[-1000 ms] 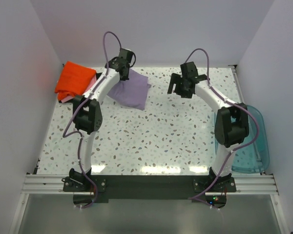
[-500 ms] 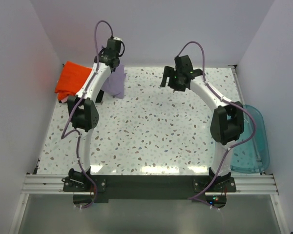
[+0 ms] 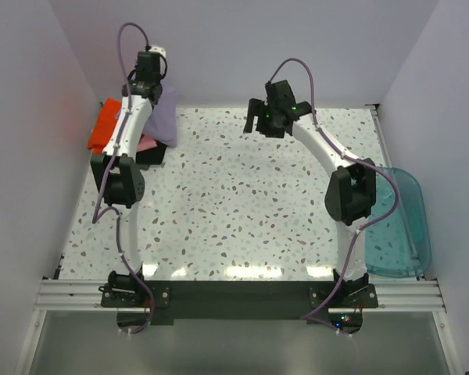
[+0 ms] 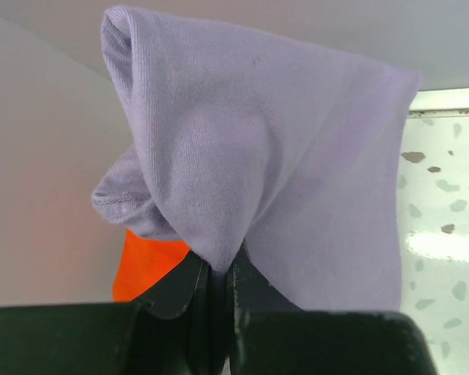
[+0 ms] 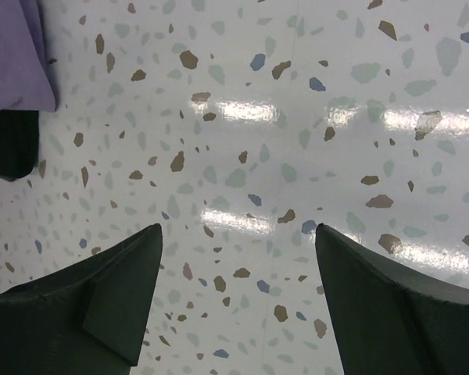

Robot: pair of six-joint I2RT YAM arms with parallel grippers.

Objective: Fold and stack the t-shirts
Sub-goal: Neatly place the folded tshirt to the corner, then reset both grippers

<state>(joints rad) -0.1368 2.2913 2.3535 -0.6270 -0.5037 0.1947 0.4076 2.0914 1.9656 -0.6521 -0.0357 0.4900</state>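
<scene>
My left gripper [image 3: 158, 95] is shut on the folded lavender t-shirt [image 3: 165, 116] and holds it in the air at the table's far left, beside the stack. In the left wrist view the lavender t-shirt [image 4: 281, 180] hangs bunched from my closed left gripper [image 4: 219, 269]. The stack holds an orange t-shirt [image 3: 105, 125] on top, a pink one [image 3: 146, 144] and a black one [image 3: 152, 155] below; the orange shirt [image 4: 144, 262] also shows behind the fingers. My right gripper [image 3: 258, 121] is open and empty above bare table; the right wrist view shows it wide open [image 5: 238, 230].
A translucent teal bin [image 3: 399, 226] stands on the table at its front right. White walls close in the back and both sides. The speckled tabletop [image 3: 242, 203] stretches between the arms. A corner of the lavender shirt [image 5: 16, 55] shows in the right wrist view.
My left gripper has lifted the lavender t-shirt off the table and carried it left and back toward the stack. My right gripper has moved left and stayed open.
</scene>
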